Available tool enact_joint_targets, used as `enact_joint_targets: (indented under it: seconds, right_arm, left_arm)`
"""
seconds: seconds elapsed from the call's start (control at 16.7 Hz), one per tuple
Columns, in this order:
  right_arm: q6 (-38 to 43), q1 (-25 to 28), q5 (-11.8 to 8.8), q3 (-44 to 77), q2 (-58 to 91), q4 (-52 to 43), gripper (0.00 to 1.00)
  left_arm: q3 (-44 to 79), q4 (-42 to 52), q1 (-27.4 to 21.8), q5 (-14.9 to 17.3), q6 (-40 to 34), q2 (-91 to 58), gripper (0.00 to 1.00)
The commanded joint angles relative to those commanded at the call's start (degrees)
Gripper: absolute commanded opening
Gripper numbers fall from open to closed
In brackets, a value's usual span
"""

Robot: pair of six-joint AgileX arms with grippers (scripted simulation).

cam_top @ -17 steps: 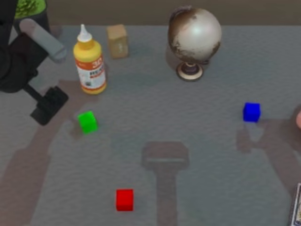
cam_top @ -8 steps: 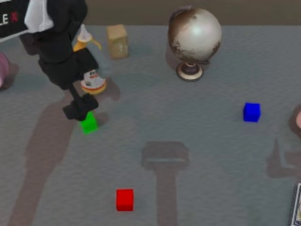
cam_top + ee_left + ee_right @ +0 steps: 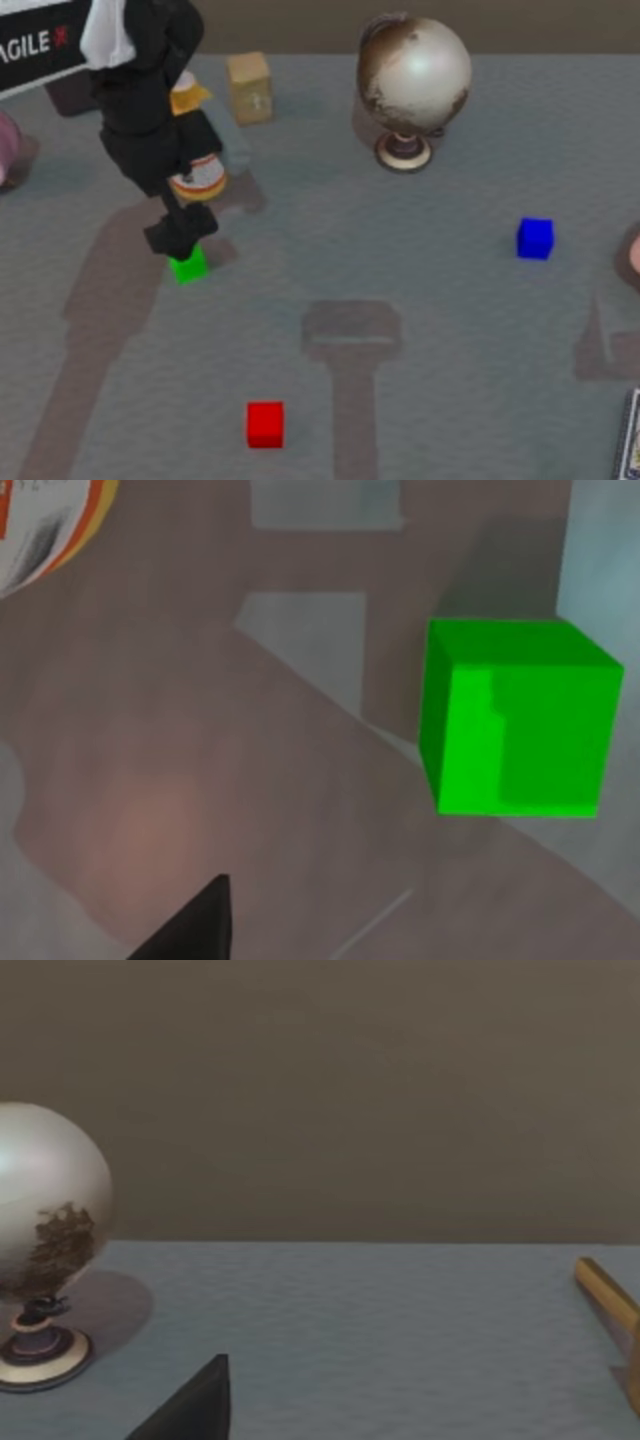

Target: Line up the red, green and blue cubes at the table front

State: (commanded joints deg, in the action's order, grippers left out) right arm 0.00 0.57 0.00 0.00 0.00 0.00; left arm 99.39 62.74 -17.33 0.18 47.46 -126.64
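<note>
The green cube (image 3: 189, 266) sits at the table's left middle, and my left gripper (image 3: 180, 240) hangs just over its rear edge, open and holding nothing. In the left wrist view the green cube (image 3: 515, 720) lies close ahead, off to one side of a single dark fingertip (image 3: 200, 930). The red cube (image 3: 265, 424) rests near the front edge, left of centre. At the right middle stands the blue cube (image 3: 535, 238). My right arm is parked off the right side; its wrist view shows one dark fingertip (image 3: 205, 1405) above bare table, open.
A yellow bottle (image 3: 196, 176) stands half hidden behind my left arm, with a tan block (image 3: 250, 88) beside it at the back. A globe on a stand (image 3: 413, 80) is at the back centre. A flat printed object (image 3: 632, 440) pokes in at the front right corner.
My left arm has swung in from the left edge, across the bottle, and its gripper has come near the green cube. The cubes have not moved.
</note>
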Motion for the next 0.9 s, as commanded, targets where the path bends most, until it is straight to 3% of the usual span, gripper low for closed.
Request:
enact_joint_targets:
  seconds: [0.24, 0.6, 0.84, 0.9]
  right_arm:
    - [0.0, 0.0, 0.0, 0.0, 0.0, 0.0, 1.0]
    - [0.0, 0.0, 0.0, 0.0, 0.0, 0.0, 1.0]
    - [0.0, 0.0, 0.0, 0.0, 0.0, 0.0, 1.0]
    - [0.0, 0.0, 0.0, 0.0, 0.0, 0.0, 1.0]
  left_arm:
    - [-1.45, -2.36, 0.14, 0.01, 0.12, -1.09, 1.0]
    - [-7.81, -14.19, 0.07, 0.06, 0.13, -6.21, 1.0]
    - [-8.16, -14.72, 0.06, 0.07, 0.14, -6.56, 1.0]
    - [-8.16, -14.72, 0.06, 0.07, 0.14, -6.56, 0.92]
